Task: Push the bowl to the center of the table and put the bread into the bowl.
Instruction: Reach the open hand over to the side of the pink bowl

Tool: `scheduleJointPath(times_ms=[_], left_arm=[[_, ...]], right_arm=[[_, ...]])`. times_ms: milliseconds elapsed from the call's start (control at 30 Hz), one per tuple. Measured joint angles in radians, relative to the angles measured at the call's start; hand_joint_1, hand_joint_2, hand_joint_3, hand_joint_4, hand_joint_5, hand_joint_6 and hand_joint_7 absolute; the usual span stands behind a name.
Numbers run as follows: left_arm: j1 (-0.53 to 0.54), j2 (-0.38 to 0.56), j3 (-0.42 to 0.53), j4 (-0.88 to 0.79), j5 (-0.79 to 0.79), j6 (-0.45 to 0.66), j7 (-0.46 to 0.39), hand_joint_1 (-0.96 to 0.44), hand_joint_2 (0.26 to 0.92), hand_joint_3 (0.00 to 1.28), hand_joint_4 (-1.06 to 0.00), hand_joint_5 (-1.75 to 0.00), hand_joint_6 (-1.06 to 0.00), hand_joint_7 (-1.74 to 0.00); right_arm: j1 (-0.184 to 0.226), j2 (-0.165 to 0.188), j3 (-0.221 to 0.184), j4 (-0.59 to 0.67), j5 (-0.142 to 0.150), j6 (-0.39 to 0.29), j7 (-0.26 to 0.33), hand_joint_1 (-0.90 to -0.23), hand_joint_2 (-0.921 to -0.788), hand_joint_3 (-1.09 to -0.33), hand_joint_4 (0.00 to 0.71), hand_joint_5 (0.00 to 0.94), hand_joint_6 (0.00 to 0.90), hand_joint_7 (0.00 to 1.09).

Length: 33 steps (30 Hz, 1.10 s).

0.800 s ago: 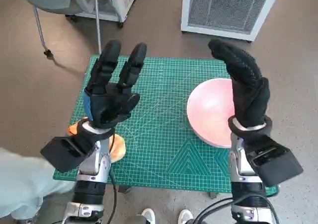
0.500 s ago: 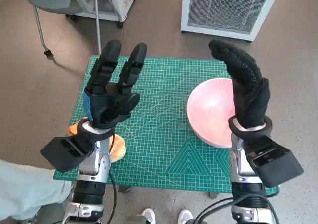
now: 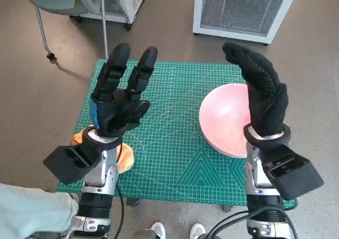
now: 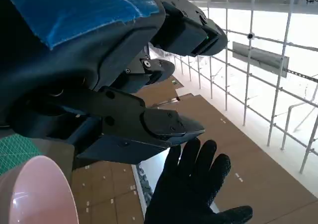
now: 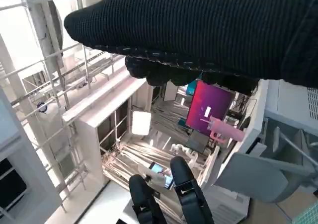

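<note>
Head view: the bench carries a green cutting mat printed with a white grid and measuring lines; its markings are too small to read. The pink bowl sits on the mat's right side, near the right edge, partly covered by the right arm. The bread, orange-brown, lies at the mat's front-left corner, mostly hidden behind the left forearm. The left robot hand is raised above the mat's left half, fingers extended and apart, holding nothing. The right robot hand is raised over the bowl's right portion, fingers straight and apart from the thumb, holding nothing. A white ventilated cabinet stands on the floor beyond the bench, and a chair base stands at the far left. A person's pale sleeve shows at the lower left corner.

Left wrist view: the blue tape covers the back of the left robot hand. The bowl's rim and the gloved right robot hand appear beyond the black fingers. No label is legible.

Right wrist view: the knitted glove fills the top. A magenta screen is visible in the room beyond; its content is possibly text, but too blurred to read. The left hand's fingertips show below it.
</note>
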Motion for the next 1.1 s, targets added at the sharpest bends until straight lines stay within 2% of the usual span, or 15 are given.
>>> scheduleJointPath(times_ms=[200,300,433,533,567,633,800,900,1100], left_arm=[[0.000,0.000,0.000,0.002,0.001,0.000,0.000,-0.06,0.921,0.23,-0.36,0.00,-0.51,-0.01],[0.000,-0.001,-0.001,0.004,0.002,0.000,0.000,-0.06,0.921,0.23,-0.36,0.00,-0.51,-0.01],[0.000,-0.001,-0.001,0.006,0.003,-0.001,0.000,-0.05,0.921,0.23,-0.36,0.00,-0.51,-0.01],[0.001,-0.001,0.000,0.005,0.003,-0.001,0.002,-0.05,0.921,0.23,-0.36,0.00,-0.51,-0.01],[0.001,-0.001,0.000,0.005,0.003,-0.002,0.002,-0.05,0.921,0.23,-0.36,0.00,-0.51,-0.01],[0.002,-0.001,0.000,0.005,0.003,-0.002,0.002,-0.05,0.921,0.23,-0.36,0.00,-0.51,-0.01],[0.007,-0.001,0.000,0.005,0.003,-0.003,0.002,-0.06,0.921,0.23,-0.36,0.00,-0.51,-0.01],[0.009,-0.001,0.000,0.005,0.003,-0.003,0.002,-0.06,0.921,0.23,-0.36,0.00,-0.51,-0.01],[0.012,-0.001,0.002,0.006,0.003,-0.004,0.003,-0.05,0.921,0.23,-0.37,0.00,-0.51,-0.01]], right_arm=[[0.001,-0.003,-0.007,0.000,0.003,0.000,0.000,-0.509,-0.921,-0.810,0.273,0.026,-0.001,0.68],[0.002,-0.013,-0.019,0.005,0.020,-0.003,0.004,-0.518,-0.921,-0.805,0.275,0.027,-0.001,0.69],[0.002,-0.047,-0.060,0.050,0.037,-0.030,0.012,-0.531,-0.921,-0.790,0.282,0.030,-0.001,0.69],[0.001,-0.073,-0.102,0.116,0.038,-0.066,0.002,-0.521,-0.921,-0.788,0.285,0.031,-0.001,0.69],[0.001,-0.080,-0.116,0.138,0.036,-0.077,-0.007,-0.519,-0.921,-0.788,0.286,0.031,-0.001,0.69],[-0.001,-0.098,-0.161,0.211,0.015,-0.112,-0.057,-0.519,-0.921,-0.788,0.289,0.031,-0.001,0.68],[-0.004,-0.136,-0.220,0.350,-0.030,-0.157,-0.154,-0.501,-0.921,-0.803,0.288,0.028,-0.001,0.66],[-0.006,-0.161,-0.246,0.436,-0.051,-0.175,-0.206,-0.464,-0.921,-0.823,0.282,0.023,-0.001,0.65],[-0.013,-0.197,-0.279,0.603,-0.059,-0.195,-0.281,-0.420,-0.921,-0.854,0.259,0.009,0.000,0.65]])
